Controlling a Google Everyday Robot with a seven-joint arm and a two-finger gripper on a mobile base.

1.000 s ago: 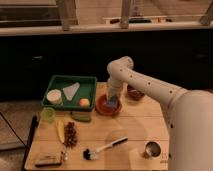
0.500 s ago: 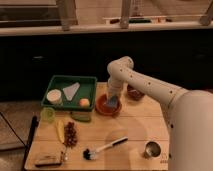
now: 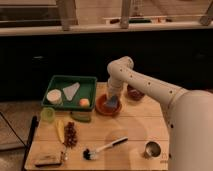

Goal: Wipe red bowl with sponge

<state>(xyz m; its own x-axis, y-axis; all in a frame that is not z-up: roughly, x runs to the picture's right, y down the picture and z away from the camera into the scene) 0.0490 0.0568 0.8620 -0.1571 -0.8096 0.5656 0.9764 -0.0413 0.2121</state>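
The red bowl [image 3: 103, 106] is a wide, shallow orange-red bowl near the middle of the wooden table [image 3: 130, 131]. My gripper [image 3: 112, 101] reaches down into the bowl from the arm at the right. A small blue-grey sponge [image 3: 113, 103] sits at its tip, inside the bowl on the right side, touching the bowl's inner surface. The arm's end hides the bowl's back rim. A smaller, darker brown-red bowl [image 3: 135, 93] stands just behind to the right.
A green tray [image 3: 88, 86] at the back left holds a white round item, a pale wedge and a small orange lump [image 3: 84, 102]. A black-bristled brush with white handle [image 3: 103, 148], a metal cup [image 3: 151, 148], a green cup [image 3: 48, 114], a banana and grapes lie around.
The arm and gripper have barely shifted within the bowl; nothing else has moved.
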